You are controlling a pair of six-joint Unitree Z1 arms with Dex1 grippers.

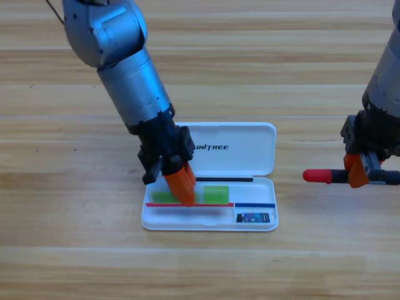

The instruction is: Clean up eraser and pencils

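The white case (262,187) lies open in the middle of the table, its lid folded back. The pale green pencil (216,194) is held lengthwise just above the tray, its middle hidden behind my left gripper (185,195). That gripper points down towards the tray, tips shut on the green pencil. The small dark eraser (253,218) sits in the tray's lower right compartment. To the right of the case, my right gripper (358,175) is shut on the black pencil with the red cap (319,176), held level with the cap pointing towards the case.
The case's lid (250,147) lies flat behind the tray. The left arm (125,75) slants in from the upper left. Bare wooden table (200,269) surrounds the case.
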